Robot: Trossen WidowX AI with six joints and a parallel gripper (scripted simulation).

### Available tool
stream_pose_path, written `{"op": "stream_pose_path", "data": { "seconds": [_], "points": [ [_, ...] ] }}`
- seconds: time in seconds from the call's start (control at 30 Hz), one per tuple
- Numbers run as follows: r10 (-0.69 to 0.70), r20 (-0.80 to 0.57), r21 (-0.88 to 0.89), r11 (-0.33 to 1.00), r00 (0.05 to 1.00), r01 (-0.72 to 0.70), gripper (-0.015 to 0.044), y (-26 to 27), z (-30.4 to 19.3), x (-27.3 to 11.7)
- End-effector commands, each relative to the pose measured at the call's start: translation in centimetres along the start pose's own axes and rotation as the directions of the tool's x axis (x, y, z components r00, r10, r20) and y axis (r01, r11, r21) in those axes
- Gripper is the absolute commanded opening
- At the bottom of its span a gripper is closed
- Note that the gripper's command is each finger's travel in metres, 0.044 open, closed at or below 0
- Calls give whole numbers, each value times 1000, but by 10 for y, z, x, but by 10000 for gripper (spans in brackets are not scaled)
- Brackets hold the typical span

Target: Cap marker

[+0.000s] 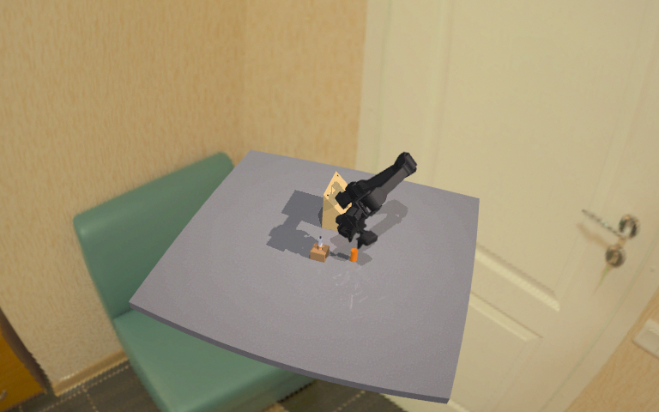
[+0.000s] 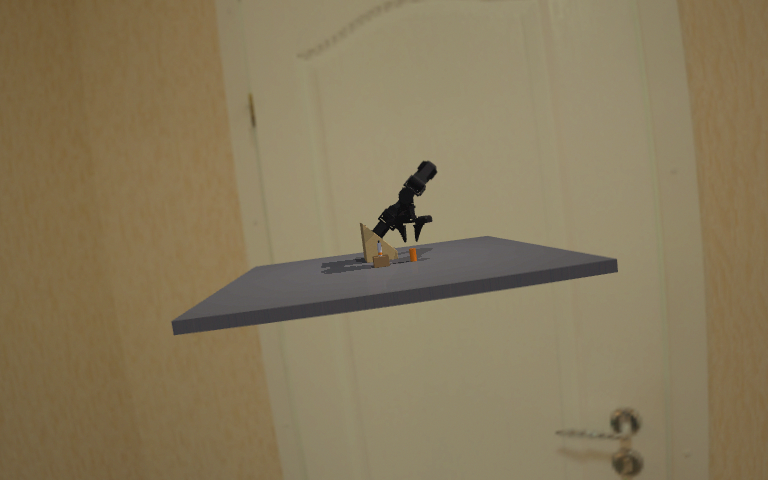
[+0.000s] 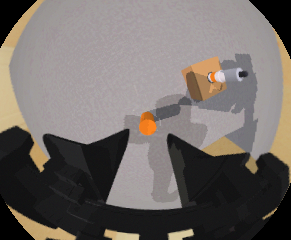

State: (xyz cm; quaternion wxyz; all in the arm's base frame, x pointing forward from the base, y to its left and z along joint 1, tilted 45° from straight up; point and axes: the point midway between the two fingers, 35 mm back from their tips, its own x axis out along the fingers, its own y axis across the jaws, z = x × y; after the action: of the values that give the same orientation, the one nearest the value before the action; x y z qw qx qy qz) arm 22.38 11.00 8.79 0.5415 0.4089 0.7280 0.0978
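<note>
Cap (image 3: 147, 124) stands upright on the worktop (image 1: 251, 305), directly below my end effector (image 3: 147, 148) and centred under its gap. End effector about half open, holding nothing. I judge the cap light, rigid and smooth-walled, so likely slippery; I would grip mid-height on its sides, keeping it vertical. Marker (image 3: 227, 76) sits in the holder block (image 3: 203, 80), ahead and to the right of the end effector, apart from the cap.
</note>
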Motion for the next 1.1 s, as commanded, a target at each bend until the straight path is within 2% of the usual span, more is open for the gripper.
{"op": "stream_pose_path", "data": {
  "seconds": [0.0,1.07],
  "points": [
    [6,-5,5,1000,1000,-6,235,0,-2,12],
    [7,-5,5,1000,1000,-7,235,1,-3,60]
  ]
}}
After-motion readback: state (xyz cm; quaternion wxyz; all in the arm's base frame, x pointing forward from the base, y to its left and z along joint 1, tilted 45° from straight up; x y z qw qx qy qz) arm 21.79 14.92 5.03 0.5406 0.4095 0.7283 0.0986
